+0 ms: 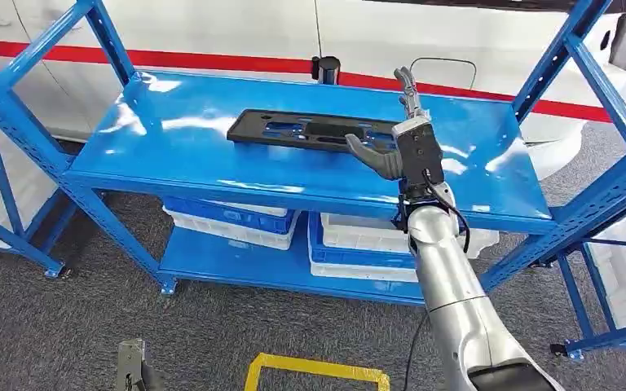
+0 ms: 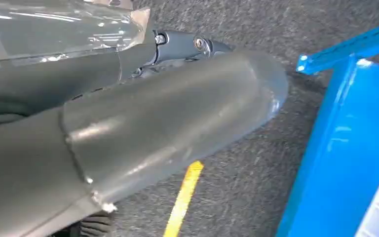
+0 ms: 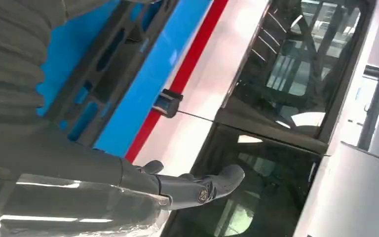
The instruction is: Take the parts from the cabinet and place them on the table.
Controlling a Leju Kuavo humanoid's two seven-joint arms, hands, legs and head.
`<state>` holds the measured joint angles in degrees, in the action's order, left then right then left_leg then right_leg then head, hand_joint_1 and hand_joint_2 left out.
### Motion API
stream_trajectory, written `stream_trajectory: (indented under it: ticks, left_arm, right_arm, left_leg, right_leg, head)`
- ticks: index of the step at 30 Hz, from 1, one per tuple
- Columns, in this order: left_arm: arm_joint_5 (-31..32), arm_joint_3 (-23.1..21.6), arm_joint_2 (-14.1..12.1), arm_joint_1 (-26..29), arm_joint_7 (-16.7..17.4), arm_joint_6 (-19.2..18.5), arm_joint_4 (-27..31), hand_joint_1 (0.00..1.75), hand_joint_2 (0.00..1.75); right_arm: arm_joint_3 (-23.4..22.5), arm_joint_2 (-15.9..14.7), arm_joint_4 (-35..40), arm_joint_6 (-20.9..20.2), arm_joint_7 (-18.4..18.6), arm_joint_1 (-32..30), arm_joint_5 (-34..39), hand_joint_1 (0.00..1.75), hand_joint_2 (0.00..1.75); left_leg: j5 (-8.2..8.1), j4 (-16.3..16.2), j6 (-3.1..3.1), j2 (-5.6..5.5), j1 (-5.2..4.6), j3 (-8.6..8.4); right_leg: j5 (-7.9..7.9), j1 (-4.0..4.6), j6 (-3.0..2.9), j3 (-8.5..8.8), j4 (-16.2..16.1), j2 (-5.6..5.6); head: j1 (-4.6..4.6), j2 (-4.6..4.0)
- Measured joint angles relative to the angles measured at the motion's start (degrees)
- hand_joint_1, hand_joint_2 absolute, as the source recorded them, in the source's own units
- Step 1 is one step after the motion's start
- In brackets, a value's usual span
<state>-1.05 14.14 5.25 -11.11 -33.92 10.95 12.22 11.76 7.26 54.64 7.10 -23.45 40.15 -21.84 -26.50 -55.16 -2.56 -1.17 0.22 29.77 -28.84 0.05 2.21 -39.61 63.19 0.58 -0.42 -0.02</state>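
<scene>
A flat black part (image 1: 301, 130) with several cut-outs lies across the middle of the blue cabinet shelf (image 1: 171, 138). My right hand (image 1: 403, 142) hovers at the part's right end, fingers pointing up and apart, thumb stretched out over the part's edge. It grips nothing. The right wrist view shows the same part (image 3: 103, 64) on the blue shelf beyond my right hand (image 3: 54, 163). My left hand (image 2: 153, 123) hangs low over the grey carpet with nothing in it, and its tip peeks in at the bottom of the head view (image 1: 133, 366).
Blue and white bins (image 1: 236, 221) (image 1: 359, 244) sit on the lower shelf. Slanted blue frame posts (image 1: 587, 49) flank the cabinet. A white vehicle with a red stripe (image 1: 212, 32) stands behind it. Yellow tape (image 1: 318, 371) marks the carpet in front.
</scene>
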Motion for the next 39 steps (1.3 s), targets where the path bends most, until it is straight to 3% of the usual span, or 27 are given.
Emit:
stream_trajectory:
  ticks: [1, 2, 3, 4, 6, 8, 9, 11, 12, 13, 14, 15, 16, 17, 18, 19, 23, 24, 26, 31, 39]
  left_arm:
    - [0.0, 0.0, 0.2, 0.1, 0.0, 0.0, 0.0, 0.00, 0.00]
    - [0.0, 0.0, 0.2, 0.1, 0.0, 0.0, -0.1, 0.00, 0.00]
    - [0.0, 0.0, 0.2, 0.1, 0.1, 0.0, -0.1, 0.00, 0.00]
    - [0.0, 0.0, 0.2, 0.1, 0.1, 0.0, -0.1, 0.00, 0.00]
    - [0.0, 0.0, 0.0, -0.1, 0.1, 0.0, 0.0, 0.00, 0.00]
    - [0.0, 0.0, -0.1, -0.4, 0.1, 0.0, 0.0, 0.00, 0.00]
    - [0.0, 0.0, -0.1, -0.4, 0.1, 0.0, 0.0, 0.00, 0.00]
    - [0.0, 0.0, 0.0, -0.2, 0.1, 0.0, 0.0, 0.00, 0.00]
    - [0.0, 0.0, -0.1, -0.2, 0.2, 0.0, 0.0, 0.00, 0.00]
    - [0.0, 0.0, -0.1, -0.2, 0.4, 0.0, 0.0, 0.00, 0.00]
    - [0.0, 0.0, -0.2, -0.2, 0.7, 0.0, 0.0, 0.00, 0.00]
    - [0.0, 0.0, -0.3, -0.2, 1.1, 0.0, 0.0, 0.00, 0.00]
    - [0.0, 0.0, -0.4, -0.1, 1.4, 0.0, -0.1, 0.00, 0.00]
    - [0.0, 0.0, -0.4, 0.0, 1.8, 0.0, -0.2, 0.00, 0.00]
    - [0.0, 0.0, -0.5, -0.1, 2.6, 0.0, -0.3, 0.00, 0.00]
    - [0.0, 0.0, -0.4, -0.1, 3.2, 0.2, -0.3, 0.00, 0.00]
    - [0.5, 0.1, -0.5, 0.0, 6.2, 1.1, -0.4, 0.00, 0.00]
    - [0.6, 0.1, -0.7, 0.1, 7.9, 2.5, -0.5, 0.00, 0.00]
    - [0.9, 0.2, -1.1, 1.0, 10.3, 4.6, -0.6, 0.00, 0.00]
    - [1.2, 0.3, -2.0, 4.1, 10.7, 5.7, -0.9, 0.00, 0.00]
    - [-0.1, 1.3, -1.8, 5.7, 15.1, 8.1, -1.2, 0.00, 0.00]
  right_arm:
    - [0.0, -0.1, -0.1, 0.0, 0.0, -0.1, 0.0, 0.00, 1.75]
    - [-0.1, -0.2, -0.2, 0.0, 0.0, -0.2, 0.0, 0.00, 1.75]
    - [0.0, 0.0, -0.2, 0.0, 0.1, -0.3, 0.0, 0.00, 1.75]
    - [-0.1, 0.0, -0.1, 0.0, 0.1, -0.2, 0.0, 0.00, 1.75]
    - [-0.2, 0.2, 0.0, 0.0, 0.1, 0.1, 0.0, 0.00, 1.75]
    - [-0.2, 0.5, 0.1, 0.0, 0.1, 0.6, 0.0, 0.00, 1.75]
    - [-0.2, 0.6, 0.0, 0.0, 0.1, 0.6, 0.0, 0.00, 1.75]
    - [-0.2, 0.7, 0.0, 0.0, 0.1, 0.5, 0.0, 0.00, 1.75]
    - [-0.2, 0.7, 0.0, 0.0, 0.1, 0.4, 0.0, 0.00, 1.75]
    - [-0.2, 0.7, 0.0, -0.1, 0.1, 0.4, -0.1, 0.00, 1.75]
    - [-0.2, 0.8, 0.0, -0.1, 0.1, 0.4, -0.2, 0.00, 1.75]
    - [-0.2, 0.9, 0.0, -0.2, 0.1, 0.4, -0.2, 0.00, 1.75]
    - [-0.2, 1.0, 0.0, -0.3, 0.1, 0.4, -0.3, 0.00, 1.75]
    - [-0.2, 1.1, -0.2, -0.4, 0.1, 0.4, -0.3, 0.00, 1.75]
    - [-0.2, 1.2, -0.2, -0.6, 0.1, 0.5, -0.4, 0.00, 1.75]
    - [-0.2, 1.4, -0.2, -0.7, 0.2, 0.6, -0.3, 0.00, 1.75]
    - [-0.2, 1.6, -0.5, -0.9, 0.0, 1.3, -0.5, 0.00, 1.75]
    - [-0.2, 1.6, -0.7, -0.9, -0.5, 1.7, -0.1, 0.00, 1.75]
    - [-0.2, 1.8, -1.9, -0.5, -2.2, 2.7, 1.0, 0.00, 1.75]
    - [0.1, 2.9, -5.4, 0.3, -3.9, 5.0, 2.2, 0.00, 1.75]
    - [2.3, 5.8, -7.7, 0.6, -3.5, 7.5, 1.7, 0.00, 1.75]
  left_leg:
    - [-0.65, 0.1, 0.13, 0.00, 0.06, -0.36]
    - [-1.54, -0.5, 0.51, -0.24, -0.33, -1.13]
    - [-2.53, -0.1, 0.92, -0.35, -0.51, -1.24]
    - [-2.65, -0.9, 1.04, -0.33, -0.60, -2.04]
    - [-3.47, -1.4, 1.62, -0.21, -0.58, -2.63]
    - [-3.15, -8.9, 2.20, 0.55, -0.22, 1.57]
    - [-4.22, -13.4, 2.56, 0.65, -0.05, 4.79]
    - [-9.08, -18.4, 3.26, 0.75, 0.27, 9.79]
    - [-9.99, -18.3, 3.46, 0.79, 0.47, 10.94]
    - [-9.10, -16.3, 3.56, 0.94, 0.60, 11.12]
    - [-6.09, -12.1, 3.54, 1.03, 0.72, 10.29]
    - [-2.02, -7.4, 3.50, 1.03, 0.78, 9.15]
    - [3.49, -2.5, 3.26, 1.03, 0.78, 8.12]
    - [5.68, -1.4, 2.79, 1.01, 0.46, 8.30]
    - [5.13, -1.6, 2.27, 1.06, 0.33, 7.74]
    - [5.69, -1.7, 1.88, 1.00, 0.14, 7.67]
    - [6.00, -1.4, 2.14, 0.56, -0.12, 7.71]
    - [5.86, -1.4, 2.03, 0.39, -0.27, 7.74]
    - [5.57, -1.4, 1.61, 0.33, -0.50, 7.75]
    - [5.45, -1.4, 1.36, 0.33, -0.66, 7.75]
    - [5.54, -1.4, 1.25, 0.29, -0.57, 7.63]
  right_leg:
    - [4.99, 0.19, 0.32, 0.40, -4.4, -0.35]
    - [6.64, 0.35, 0.02, -0.30, -8.3, -0.52]
    - [6.78, 0.56, -0.82, 1.16, -7.3, -0.47]
    - [7.45, 0.49, -1.59, 1.14, -7.6, -0.09]
    - [8.05, -0.59, -2.62, 2.84, -7.6, -0.23]
    - [7.27, -0.58, -3.88, 4.08, -7.7, -0.14]
    - [6.73, -0.53, -4.18, 4.50, -7.7, -0.12]
    - [5.61, -0.54, -4.16, 5.53, -7.7, 0.12]
    - [5.01, -0.54, -4.07, 6.22, -7.7, 0.21]
    - [4.34, -0.56, -3.93, 7.09, -7.7, 0.30]
    - [3.64, -0.58, -3.73, 8.10, -7.6, 0.36]
    - [3.08, -0.59, -3.52, 8.96, -7.5, 0.41]
    - [2.41, -0.57, -3.25, 9.32, -7.6, 0.42]
    - [1.81, -0.26, -2.88, 10.03, -7.0, 0.52]
    - [1.59, -0.18, -2.49, 9.67, -7.2, 0.67]
    - [1.37, -0.20, -2.12, 9.54, -7.2, 0.68]
    - [1.26, 0.18, -2.12, 9.71, -7.1, 0.57]
    - [1.18, 0.18, -2.13, 9.80, -7.4, 0.50]
    - [0.78, 0.17, -1.59, 9.98, -7.8, 0.43]
    - [0.76, 0.08, -1.58, 9.90, -7.9, 0.42]
    - [0.82, -0.06, -1.54, 9.68, -7.9, 0.26]
  head:
    - [0.02, 0.00]
    - [0.04, 0.00]
    - [0.09, 0.00]
    - [-0.15, 0.00]
    - [-0.48, 0.00]
    - [-0.48, 0.00]
    - [-0.44, 0.00]
    - [-0.50, 0.00]
    - [-0.39, 0.00]
    - [-0.48, 0.00]
    - [-0.48, 0.00]
    - [-0.46, 0.00]
    - [-0.50, 0.00]
    - [-0.37, 0.00]
    - [-0.41, 0.00]
    - [-0.44, 0.00]
    - [-0.37, 0.00]
    - [-0.42, 0.00]
    - [-0.42, 0.00]
    - [-0.37, 0.00]
    - [-0.39, 0.00]
